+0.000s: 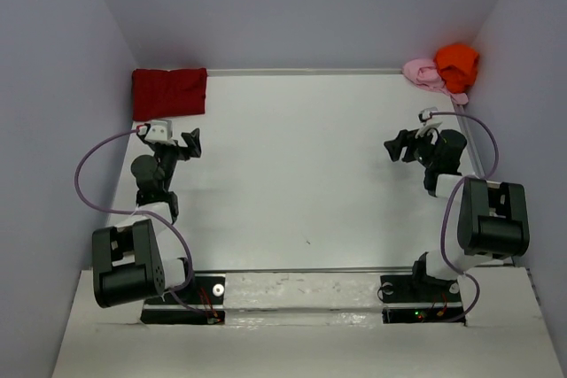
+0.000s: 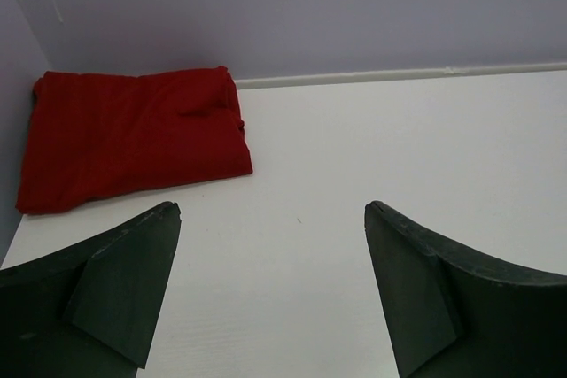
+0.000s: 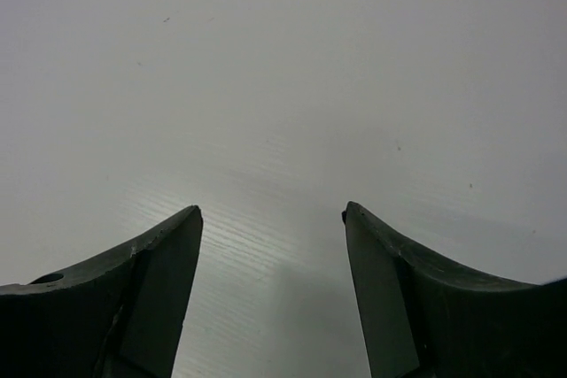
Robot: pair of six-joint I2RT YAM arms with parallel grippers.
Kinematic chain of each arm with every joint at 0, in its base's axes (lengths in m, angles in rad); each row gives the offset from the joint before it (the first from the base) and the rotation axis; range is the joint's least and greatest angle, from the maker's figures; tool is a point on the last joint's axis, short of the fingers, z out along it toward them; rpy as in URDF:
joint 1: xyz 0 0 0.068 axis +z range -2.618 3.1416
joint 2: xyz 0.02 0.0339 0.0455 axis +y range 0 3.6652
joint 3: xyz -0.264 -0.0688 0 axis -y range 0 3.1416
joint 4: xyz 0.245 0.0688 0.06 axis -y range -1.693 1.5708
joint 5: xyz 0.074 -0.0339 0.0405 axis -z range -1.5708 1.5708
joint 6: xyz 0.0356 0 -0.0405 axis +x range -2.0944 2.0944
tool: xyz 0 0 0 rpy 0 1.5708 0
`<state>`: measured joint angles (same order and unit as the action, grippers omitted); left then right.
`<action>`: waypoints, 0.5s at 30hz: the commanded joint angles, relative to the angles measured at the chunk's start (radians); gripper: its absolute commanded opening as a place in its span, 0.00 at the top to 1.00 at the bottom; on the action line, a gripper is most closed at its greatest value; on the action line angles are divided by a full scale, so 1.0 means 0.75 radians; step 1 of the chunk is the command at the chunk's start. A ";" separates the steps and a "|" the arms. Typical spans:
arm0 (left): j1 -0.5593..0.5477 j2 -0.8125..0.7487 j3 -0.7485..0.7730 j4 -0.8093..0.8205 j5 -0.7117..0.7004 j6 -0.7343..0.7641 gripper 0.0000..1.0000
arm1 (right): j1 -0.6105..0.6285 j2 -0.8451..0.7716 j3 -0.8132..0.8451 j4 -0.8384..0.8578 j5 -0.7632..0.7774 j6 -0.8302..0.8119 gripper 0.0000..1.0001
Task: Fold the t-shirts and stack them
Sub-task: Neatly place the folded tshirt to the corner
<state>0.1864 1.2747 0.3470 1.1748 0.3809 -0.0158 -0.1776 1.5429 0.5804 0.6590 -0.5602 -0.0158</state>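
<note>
Folded red shirt (image 1: pixel 169 93) lay far left on the worktop (image 1: pixel 301 183); orange shirt (image 1: pixel 456 64) and pink shirt (image 1: pixel 423 74) sat crumpled far right. Left and right jaws stood wide, empty.

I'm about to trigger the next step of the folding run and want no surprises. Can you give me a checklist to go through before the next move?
1. Left gripper open, empty: ok.
2. Right gripper open, empty: ok.
3. Dark red shirt folded, far left corner: ok.
4. Orange shirt folded: not ok, bunched in the far right corner.
5. Pale pink shirt folded: not ok, crumpled against the orange one.
6. Shirts stacked: not ok, the red one lies apart.
</note>
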 commanded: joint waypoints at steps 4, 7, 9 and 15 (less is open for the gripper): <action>-0.026 -0.061 -0.015 0.102 -0.052 0.056 0.05 | 0.012 -0.008 -0.003 0.124 -0.083 -0.048 0.28; -0.044 -0.063 -0.021 0.119 -0.111 0.044 0.04 | 0.012 -0.018 -0.027 0.160 0.002 -0.012 0.28; -0.054 -0.067 -0.025 0.119 -0.125 0.056 0.04 | 0.012 -0.028 -0.033 0.170 0.121 0.017 0.28; -0.105 -0.106 -0.062 0.125 -0.111 0.136 0.04 | 0.024 -0.171 -0.125 0.128 0.197 -0.042 0.25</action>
<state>0.1280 1.2324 0.3138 1.1728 0.3115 0.0299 -0.1688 1.4899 0.5369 0.6861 -0.4770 -0.0242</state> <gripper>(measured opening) 0.957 0.745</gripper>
